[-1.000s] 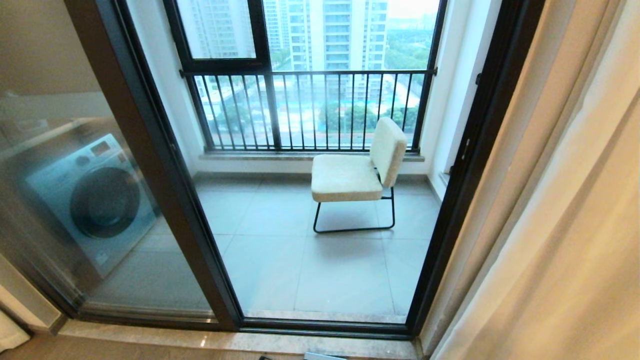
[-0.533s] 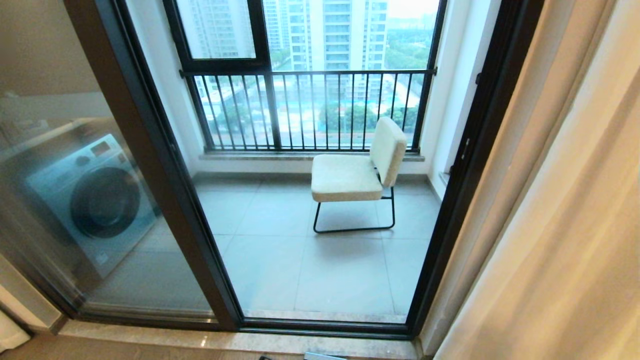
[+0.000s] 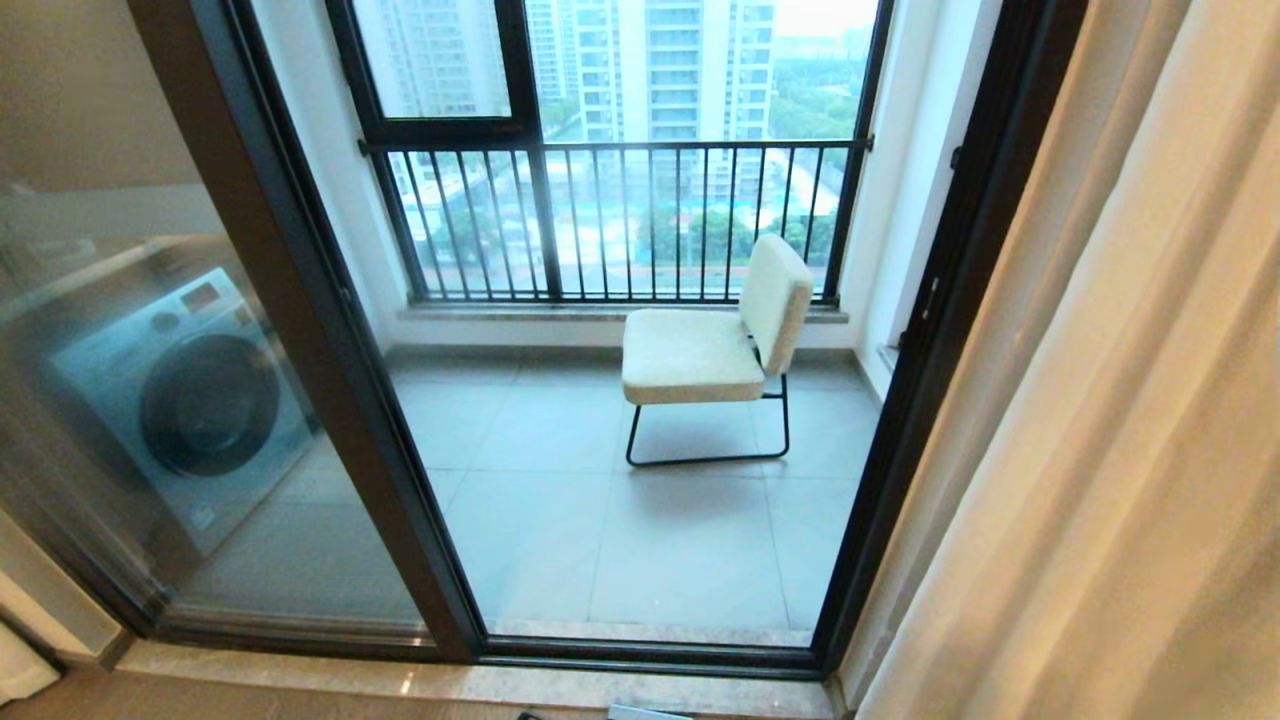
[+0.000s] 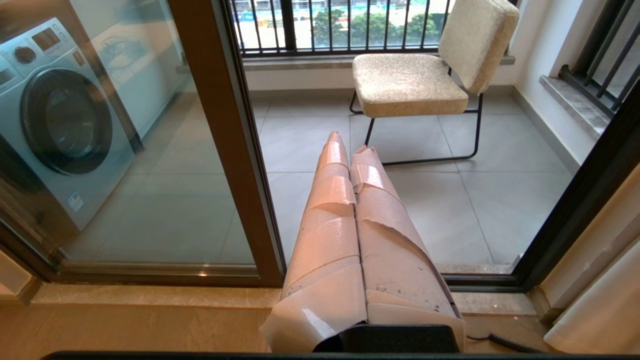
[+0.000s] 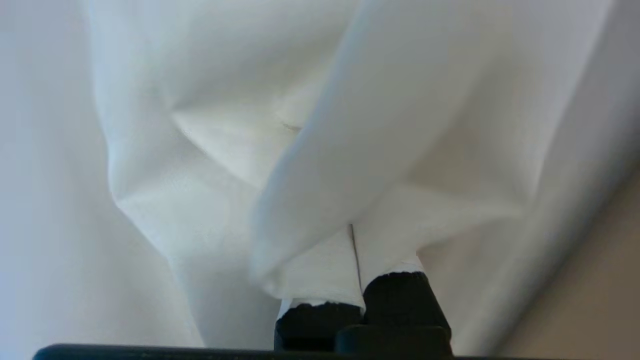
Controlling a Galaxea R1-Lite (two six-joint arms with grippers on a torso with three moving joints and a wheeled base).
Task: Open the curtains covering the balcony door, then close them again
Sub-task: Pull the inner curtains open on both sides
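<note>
One washing machine behind the left glass panel. Balcony door: dark frame, two panels in view, uncovered. One cream chair on the balcony tiles. Curtains bunched at far right, beside the frame. Left gripper: taped fingers pressed together, empty, pointing at the door. Right gripper: fingers together, tips buried in white curtain folds; fabric between them or not, cannot tell.
</note>
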